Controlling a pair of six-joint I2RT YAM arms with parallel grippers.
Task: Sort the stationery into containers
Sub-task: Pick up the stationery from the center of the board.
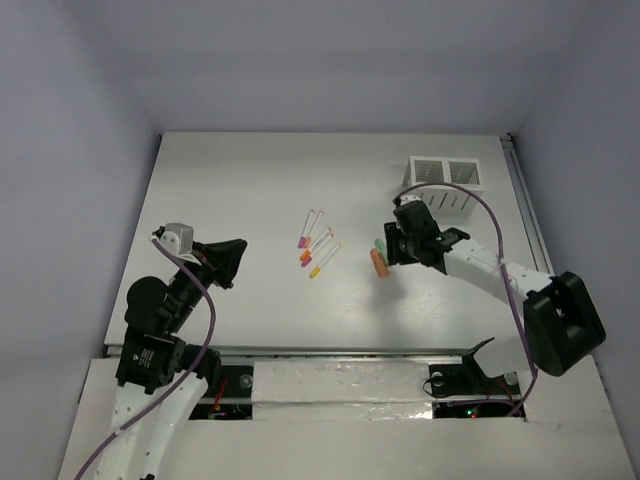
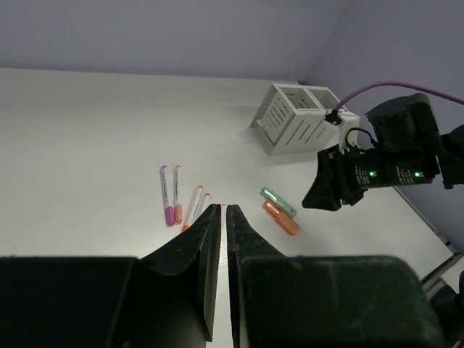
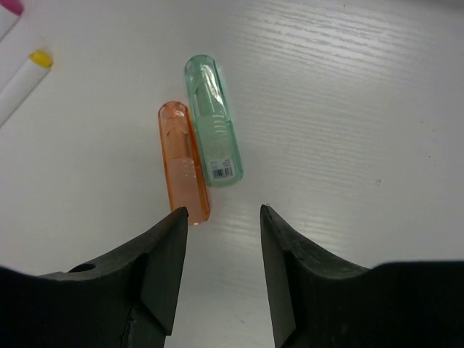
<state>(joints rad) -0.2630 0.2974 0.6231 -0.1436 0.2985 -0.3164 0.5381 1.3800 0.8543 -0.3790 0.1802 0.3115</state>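
The top view takes in the whole bench (image 1: 250, 180): a loose cluster of pens (image 1: 316, 244) near the middle, a white box (image 1: 445, 180) with two square compartments at the far right, and two short chunky pieces, one orange (image 1: 379, 263) and one mint green (image 1: 380, 245), lying between them at the tip of the right hand (image 1: 393, 250). The pens are too small there to count surely. The left wrist view shows them better: four thin white pens side by side, one with a pink cap (image 2: 168, 196), one with an orange cap (image 2: 177, 194) and two more, while a yellowish tip of what may be a fifth peeks out just beyond the left hand (image 2: 222, 209). That hand is nearly closed, only a thin slit between its fingers, and holds nothing. This view also shows the slots down the box's side. The right wrist view alone shows the chunky pieces as clear plastic, lying parallel and touching; the mint one carries a small label. The right hand is fairly wide and empty above them, its left finger (image 3: 163, 261) overlapping the orange piece's near end; whether it touches cannot be told.
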